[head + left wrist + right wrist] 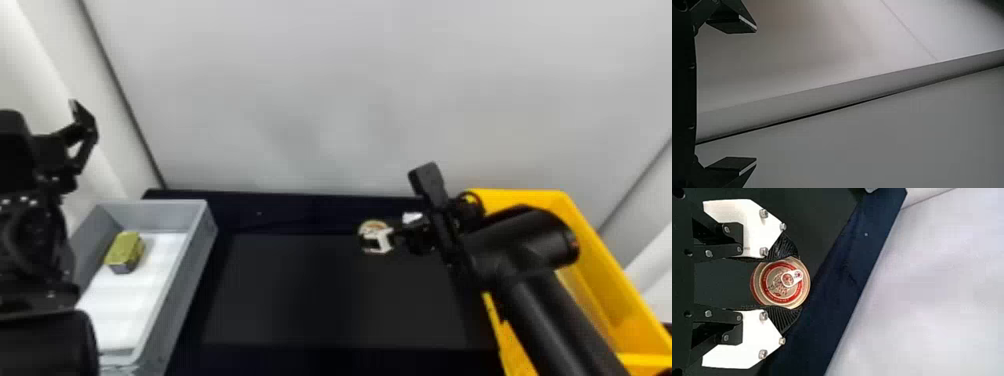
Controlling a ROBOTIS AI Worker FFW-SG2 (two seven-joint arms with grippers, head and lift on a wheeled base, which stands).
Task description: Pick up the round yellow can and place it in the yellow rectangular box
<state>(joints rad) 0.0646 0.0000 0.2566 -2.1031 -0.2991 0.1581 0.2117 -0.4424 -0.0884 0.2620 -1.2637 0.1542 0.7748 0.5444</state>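
Dark table (pixel 310 300) under & around the can (pixel 779 284), w/ a navy strip (pixel 864 239) just beyond it. Plain pale wall (pixel 325 100) rises past the can at the back; white panels (pixel 37 45) stand far L of it. Grey bin (pixel 150 215) well L of the can, pale bottom, w/ a small yellow-green block (pixel 125 247) in it. Yellow box (pixel 600 255) is R of the can, R arm (pixel 540 305) crossing over it.

R gripper (pixel 386 233) is at the can: 1 finger each side, parted just the can's width, ribbed black pads (pixel 783 248) touching its sides, so it has hold of it. Can sits btwn the tips, round lid & pull tab facing the R wrist cam. It's outside the yellow box; can't tell if its base touches the table.

L gripper (pixel 85 125) is up & far L of the can, fingers spread wide, nothing btwn.
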